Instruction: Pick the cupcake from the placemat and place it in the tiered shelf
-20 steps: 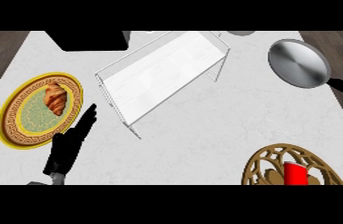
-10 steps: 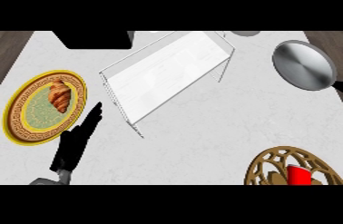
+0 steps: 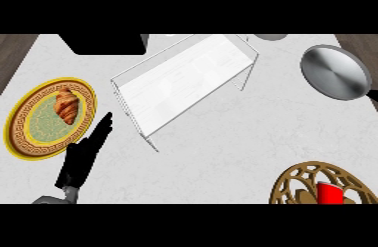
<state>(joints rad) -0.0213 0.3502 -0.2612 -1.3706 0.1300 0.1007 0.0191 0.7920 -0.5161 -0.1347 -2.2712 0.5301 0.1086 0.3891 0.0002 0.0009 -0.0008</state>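
White marble counter (image 3: 221, 141). Left hand (image 3: 85, 153) flat, fingers straight, grasping nothing, beside the yellow placemat (image 3: 22, 136) bearing a croissant (image 3: 68, 105), no cupcake. Risk: fingers clip the tiered shelf (image 3: 184, 81) leg.

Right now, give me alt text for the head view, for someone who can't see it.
The left hand, fingers straight, reaches over a white counter toward a pastry on a round yellow placemat. A white tiered shelf stands centre, a grey pan upper right, a brown openwork basket lower right.
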